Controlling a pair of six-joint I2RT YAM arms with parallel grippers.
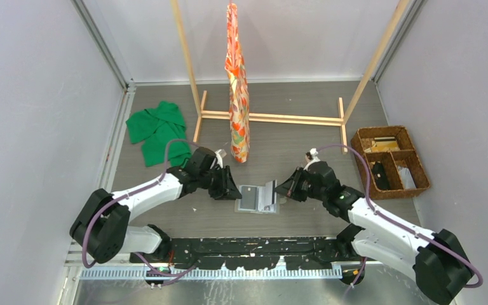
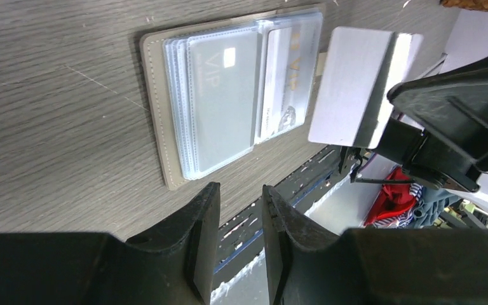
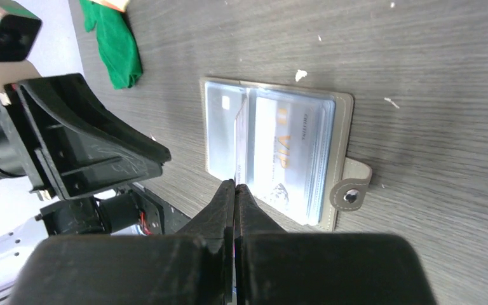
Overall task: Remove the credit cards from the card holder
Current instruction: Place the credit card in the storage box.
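Observation:
The grey card holder (image 1: 252,198) lies open and flat on the table between my two grippers. Its clear pockets show pale VIP cards (image 2: 225,95) still inside. It also shows in the right wrist view (image 3: 330,159), with its snap tab at the right. My right gripper (image 3: 235,185) is shut on a silver credit card (image 2: 356,89), held up over the holder's right half. In the top view that gripper (image 1: 284,189) is at the holder's right side. My left gripper (image 1: 232,190) is open and empty, its fingers (image 2: 206,210) just off the holder's left edge.
A brown wicker basket (image 1: 391,162) with small items stands at the right. A green cloth (image 1: 159,130) lies at the back left. A wooden rack (image 1: 270,117) with a hanging orange patterned cloth (image 1: 237,82) stands behind. A black rail (image 1: 254,248) runs along the near edge.

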